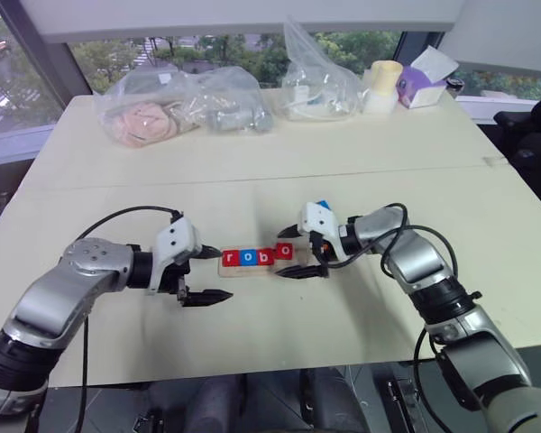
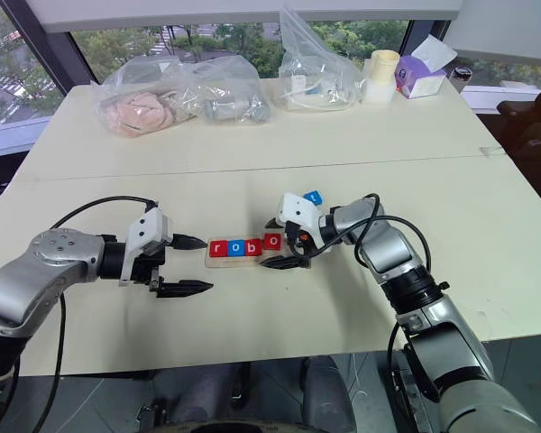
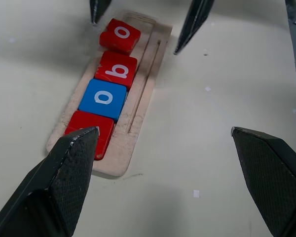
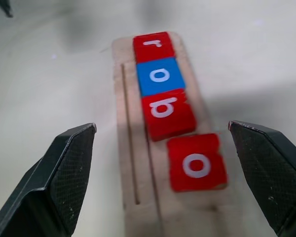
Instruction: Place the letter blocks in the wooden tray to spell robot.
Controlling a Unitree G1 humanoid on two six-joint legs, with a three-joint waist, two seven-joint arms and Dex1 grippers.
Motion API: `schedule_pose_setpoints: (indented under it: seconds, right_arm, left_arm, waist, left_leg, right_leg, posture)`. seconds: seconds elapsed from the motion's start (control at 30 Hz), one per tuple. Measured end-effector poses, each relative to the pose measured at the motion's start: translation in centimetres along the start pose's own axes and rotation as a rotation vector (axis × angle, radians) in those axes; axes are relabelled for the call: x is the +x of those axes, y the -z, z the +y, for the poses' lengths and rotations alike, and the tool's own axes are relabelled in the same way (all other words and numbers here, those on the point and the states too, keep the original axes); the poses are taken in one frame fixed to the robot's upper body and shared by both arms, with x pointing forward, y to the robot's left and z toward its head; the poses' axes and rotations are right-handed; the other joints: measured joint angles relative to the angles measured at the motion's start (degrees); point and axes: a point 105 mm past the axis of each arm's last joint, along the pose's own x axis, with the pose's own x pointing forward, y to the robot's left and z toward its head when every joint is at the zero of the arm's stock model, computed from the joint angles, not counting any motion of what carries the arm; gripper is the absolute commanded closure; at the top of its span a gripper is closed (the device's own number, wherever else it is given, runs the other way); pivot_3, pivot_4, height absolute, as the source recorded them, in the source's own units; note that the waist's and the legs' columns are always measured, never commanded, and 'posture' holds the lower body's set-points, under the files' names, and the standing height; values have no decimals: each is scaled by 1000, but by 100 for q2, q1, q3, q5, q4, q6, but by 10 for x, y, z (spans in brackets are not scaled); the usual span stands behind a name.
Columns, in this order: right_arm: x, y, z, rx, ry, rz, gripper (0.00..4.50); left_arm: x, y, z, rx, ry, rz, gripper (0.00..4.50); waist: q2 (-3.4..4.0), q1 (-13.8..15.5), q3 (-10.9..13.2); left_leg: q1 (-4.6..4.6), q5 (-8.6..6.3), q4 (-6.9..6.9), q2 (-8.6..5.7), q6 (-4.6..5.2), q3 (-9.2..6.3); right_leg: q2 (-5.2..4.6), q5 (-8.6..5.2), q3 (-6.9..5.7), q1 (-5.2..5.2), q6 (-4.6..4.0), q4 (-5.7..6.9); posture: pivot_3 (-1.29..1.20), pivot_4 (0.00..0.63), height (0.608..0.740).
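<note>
- While both grippers stand at the ends of the wooden tray (image 1: 252, 264), four letter blocks lie on it: red "r" (image 4: 153, 45), blue "o" (image 4: 160, 75), red "b" (image 4: 168, 113), red second "o" (image 4: 196, 162).
- Second "o" sits skewed and slightly off the row line, toward the tray's right end; it looks not fully seated, though I cannot tell for sure.
- Fifth block, blue (image 2: 315, 196), shows behind the right gripper's white housing, on the table just beyond the tray; its letter is too small to read, presumably the "t".
- Left gripper (image 1: 207, 274): fingers apart, holding nothing, near the tray's left end.
- Right gripper (image 1: 298, 255): fingers wide apart, holding nothing, straddling the tray's right end with the second "o" between them.
- Handling judgement, blocks: small, flat, rigid tiles, likely light. Smooth painted faces may slip, and a thin profile leaves little edge to pinch. Take hold across two opposite side edges, fingertips low against the table, gripping gently so the tile does not pop out or tilt.
- Handling judgement, tray: light unfixed wood; any sideways push on a tile may slide the whole tray on the smooth table (image 1: 252, 171) and disturb the seated letters. Nudge along the slot, not across it.
- Risk: closing on the skewed "o" could knock the adjacent "b".
</note>
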Motion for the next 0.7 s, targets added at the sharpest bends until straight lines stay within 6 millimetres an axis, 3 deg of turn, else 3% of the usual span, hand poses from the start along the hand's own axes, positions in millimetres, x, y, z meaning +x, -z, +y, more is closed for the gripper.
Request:
schedule_pose_setpoints:
  seconds: [0.3, 0.7]
  right_arm:
    - [3, 15, 0, 53, -13, 36, 72]
    - [6, 4, 14, 16, -56, 12, 72]
  left_arm:
    - [1, 3, -1, -13, -5, 1, 0]
    - [1, 5, -1, -18, -8, 2, 0]
  waist:
    - [0, -3, 0]
    - [0, 4, 0]
  left_leg:
    - [0, 0, 0, 0, 0, 2]
    - [0, 0, 0, 1, 0, 2]
  right_leg:
    - [0, 0, 2, -1, 0, 0]
    - [0, 0, 2, -1, 0, 0]
  posture:
    - [0, 150, 740]
    - [0, 150, 740]
